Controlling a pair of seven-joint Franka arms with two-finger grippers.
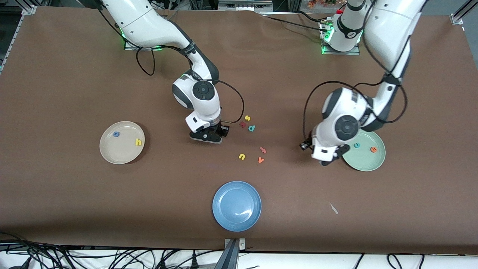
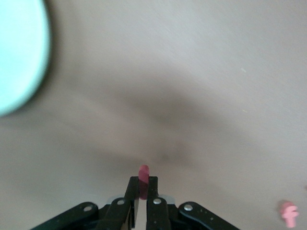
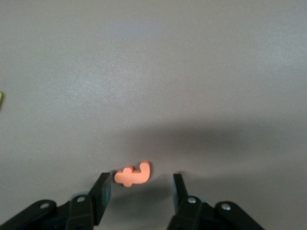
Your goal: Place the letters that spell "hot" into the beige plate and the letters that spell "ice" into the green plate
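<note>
Beige plate (image 1: 119, 154) well apart from the right gripper (image 1: 209, 137), toward the right arm's end of the bench (image 1: 67, 82), with the blue o (image 1: 116, 134) and yellow h (image 1: 139, 142) lying in it. Right gripper low over the bench, fingers apart, the orange t (image 3: 132, 175) flat between them but closer to one finger than the other. Best to centre over the t first, then settle to the surface and pinch squarely, so that thin foam is not flicked aside. Close by that gripper, toward the left arm: yellow s (image 1: 247, 118) and teal d (image 1: 251, 128), to be left alone. Left gripper (image 2: 143, 191) clamped on the dark red i (image 2: 143, 172), over bare bench just beside the green plate (image 1: 364, 168). Teal c (image 1: 357, 145) and orange e (image 1: 373, 150) already in that plate. Worth carrying the i over the rim, lowering close, and letting go clear of c and e.
</note>
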